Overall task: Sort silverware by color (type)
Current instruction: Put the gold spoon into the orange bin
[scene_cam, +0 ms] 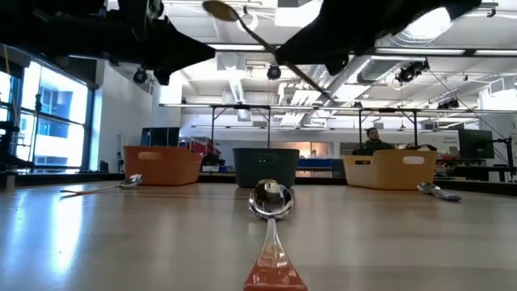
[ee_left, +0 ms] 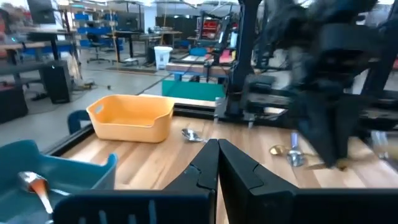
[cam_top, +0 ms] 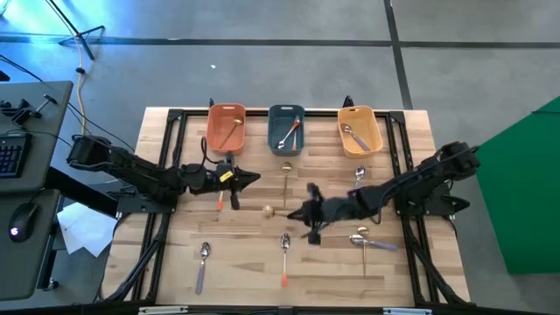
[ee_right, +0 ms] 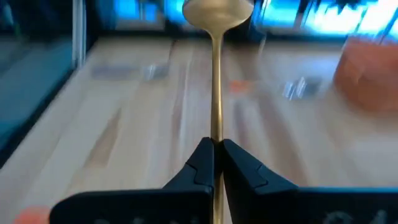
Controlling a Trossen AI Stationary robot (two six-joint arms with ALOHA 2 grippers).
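My right gripper (cam_top: pixel 294 213) is over the middle of the table, shut on an all-gold spoon (cam_top: pixel 270 210); in the right wrist view the spoon's bowl (ee_right: pixel 217 11) sticks out ahead of the fingers. My left gripper (cam_top: pixel 252 179) is shut and empty above the table, in front of the orange tray (cam_top: pixel 226 131). That tray holds a gold spoon, the slate-blue tray (cam_top: pixel 286 131) an orange-handled spoon, and the yellow tray (cam_top: pixel 360 131) a lavender-handled one. Other spoons lie flat on the table. My right gripper pinches the gold spoon's thin handle (ee_right: pixel 216 127) between its two fingers. The fingers come from the table's right and lie along the spoon, whose bowl points toward the left. The spoon is lifted clear of the table, with the bowl (scene_cam: pixel 222 10) tilted upward.
Loose spoons lie on the table: a gold one (cam_top: pixel 286 173) behind the right gripper, an orange-handled one (cam_top: pixel 284 254) and a lavender-handled one (cam_top: pixel 203 262) near the front, and a gold and a lavender one (cam_top: pixel 367 241) at the front right. A black frame runs along the table's edges.
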